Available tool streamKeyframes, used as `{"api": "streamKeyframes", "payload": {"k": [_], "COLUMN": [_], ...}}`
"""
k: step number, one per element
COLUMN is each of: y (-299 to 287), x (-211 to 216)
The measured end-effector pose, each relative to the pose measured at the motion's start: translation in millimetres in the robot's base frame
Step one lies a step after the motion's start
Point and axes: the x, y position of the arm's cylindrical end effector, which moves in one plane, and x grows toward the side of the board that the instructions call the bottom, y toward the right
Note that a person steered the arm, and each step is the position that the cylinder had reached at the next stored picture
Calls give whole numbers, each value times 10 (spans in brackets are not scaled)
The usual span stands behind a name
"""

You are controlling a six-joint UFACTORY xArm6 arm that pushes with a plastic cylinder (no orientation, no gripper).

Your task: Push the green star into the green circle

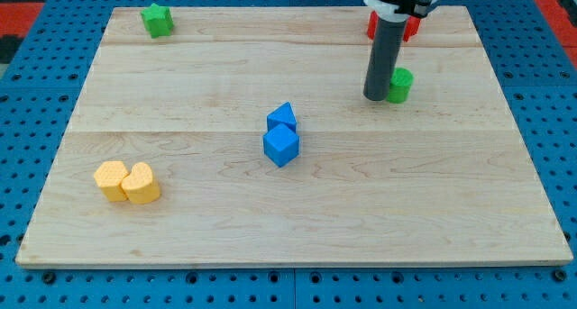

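Note:
The green star [156, 20] sits near the board's top left corner. The green circle [400, 85] stands at the upper right of the board. My tip [375, 96] rests on the board just left of the green circle, touching or nearly touching it. The star is far to the view's left of my tip, across most of the board's width.
A red block [410, 26] sits behind the rod at the top right, partly hidden. Two blue blocks [281, 135] touch near the board's middle. Two yellow blocks [127, 182] touch at the lower left. The wooden board [288, 228] lies on blue pegboard.

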Motion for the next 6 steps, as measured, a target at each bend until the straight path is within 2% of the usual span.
{"api": "streamKeyframes", "payload": {"k": [1, 2, 3, 4, 6], "y": [-90, 397, 513, -445, -3008], "x": [-326, -159, 71, -272, -666]}}
